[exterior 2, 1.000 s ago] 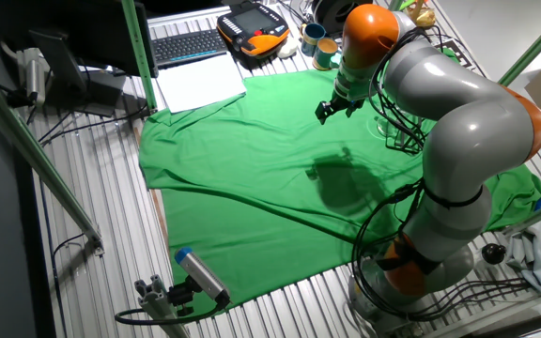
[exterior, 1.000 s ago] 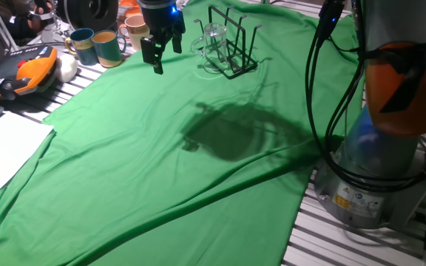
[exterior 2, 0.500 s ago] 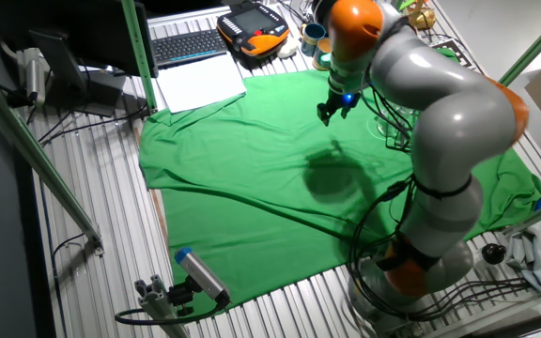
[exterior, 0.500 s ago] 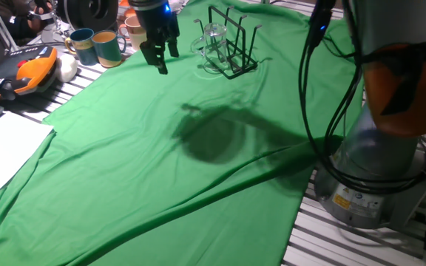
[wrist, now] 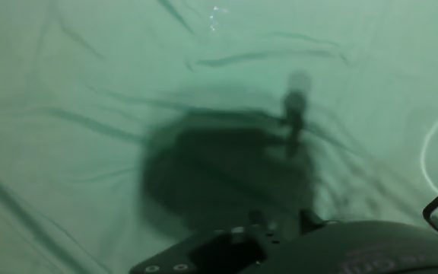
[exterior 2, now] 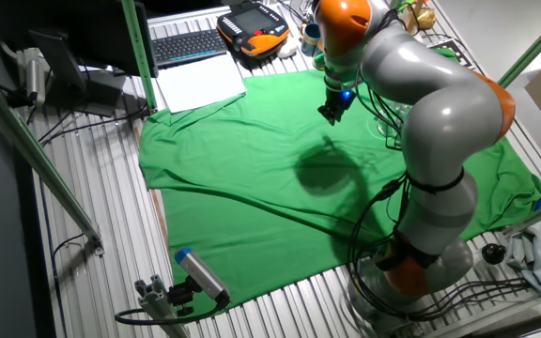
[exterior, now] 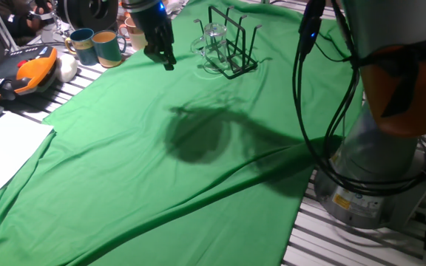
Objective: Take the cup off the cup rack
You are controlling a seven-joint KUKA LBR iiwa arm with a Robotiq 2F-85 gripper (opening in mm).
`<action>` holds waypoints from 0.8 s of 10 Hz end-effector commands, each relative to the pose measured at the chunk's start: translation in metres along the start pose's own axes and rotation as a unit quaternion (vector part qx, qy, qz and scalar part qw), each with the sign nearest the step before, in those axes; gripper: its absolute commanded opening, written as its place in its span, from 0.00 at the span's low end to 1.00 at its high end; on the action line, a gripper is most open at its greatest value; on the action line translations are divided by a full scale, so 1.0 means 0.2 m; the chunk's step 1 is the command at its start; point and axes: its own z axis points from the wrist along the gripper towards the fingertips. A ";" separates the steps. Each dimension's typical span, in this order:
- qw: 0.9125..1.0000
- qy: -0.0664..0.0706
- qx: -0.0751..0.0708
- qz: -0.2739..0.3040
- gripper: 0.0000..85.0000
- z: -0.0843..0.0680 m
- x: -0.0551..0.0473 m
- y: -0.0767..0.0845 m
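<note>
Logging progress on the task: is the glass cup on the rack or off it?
On it. The cup hangs among the cup rack's prongs; the gripper is beside it, apart.

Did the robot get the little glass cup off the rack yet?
Not yet. The cup is on the cup rack, so nothing looks finished. The gripper hangs above the green cloth, to one side of the rack, holding nothing; whether it is open is hard to tell. Reaching the cup, gripping it and lifting it off are all left.
</note>
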 end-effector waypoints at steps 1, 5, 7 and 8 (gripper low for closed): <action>1.000 -0.002 0.001 0.015 0.20 0.00 0.00 0.00; 0.994 -0.034 -0.020 0.101 0.20 -0.04 0.00 0.00; 0.981 -0.038 -0.059 0.179 0.20 -0.12 0.00 0.01; 0.962 -0.060 -0.079 0.254 0.20 -0.15 -0.02 0.03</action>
